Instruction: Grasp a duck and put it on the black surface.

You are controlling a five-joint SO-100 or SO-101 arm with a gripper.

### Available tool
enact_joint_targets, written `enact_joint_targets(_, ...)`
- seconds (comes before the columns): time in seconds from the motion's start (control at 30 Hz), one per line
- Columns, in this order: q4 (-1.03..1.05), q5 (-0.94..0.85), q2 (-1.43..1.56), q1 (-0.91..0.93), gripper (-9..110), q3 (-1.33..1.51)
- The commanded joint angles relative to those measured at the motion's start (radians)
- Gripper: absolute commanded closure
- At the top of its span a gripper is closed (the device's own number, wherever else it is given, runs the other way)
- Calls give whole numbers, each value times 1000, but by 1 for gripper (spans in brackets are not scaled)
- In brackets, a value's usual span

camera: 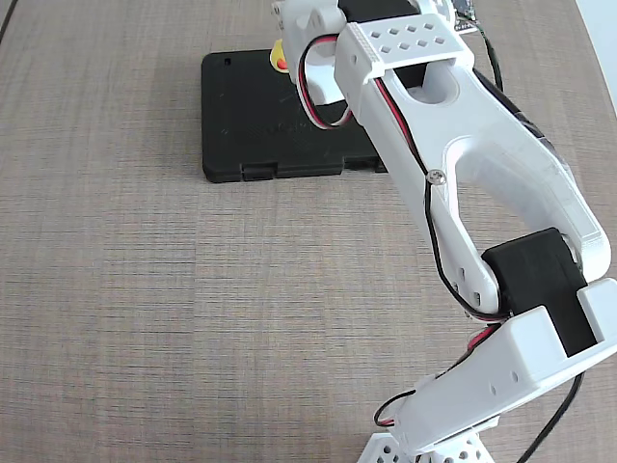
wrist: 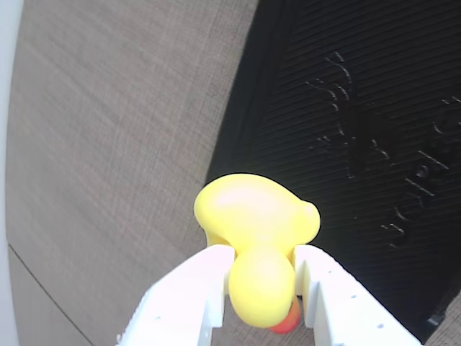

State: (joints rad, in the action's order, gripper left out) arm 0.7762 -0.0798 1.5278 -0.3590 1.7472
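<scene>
In the wrist view my gripper point(wrist: 263, 277) is shut on the yellow duck point(wrist: 256, 220), its white fingers point(wrist: 198, 288) pinching the duck's head, with the red-orange beak at the bottom. The duck hangs over the left edge of the black surface point(wrist: 360, 144), a ribbed matte case with embossed marks. In the fixed view only a small yellow and red bit of the duck point(camera: 278, 58) shows beside the arm, above the far edge of the black surface point(camera: 260, 116). The gripper itself is hidden behind the white arm there.
The white arm point(camera: 463, 174) reaches from its base at the bottom right across the wood-grain table point(camera: 145, 289). Black and red cables run along the arm. A pale strip borders the table at the left of the wrist view point(wrist: 9, 144).
</scene>
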Motion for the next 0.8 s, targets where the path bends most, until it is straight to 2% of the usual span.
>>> enact_joint_targets(0.0,-66,-2,9,8,96,52)
enact_joint_targets(0.3,-184,0,9,9,96,160)
enact_joint_targets(0.77,-236,0,-84,8,96,150)
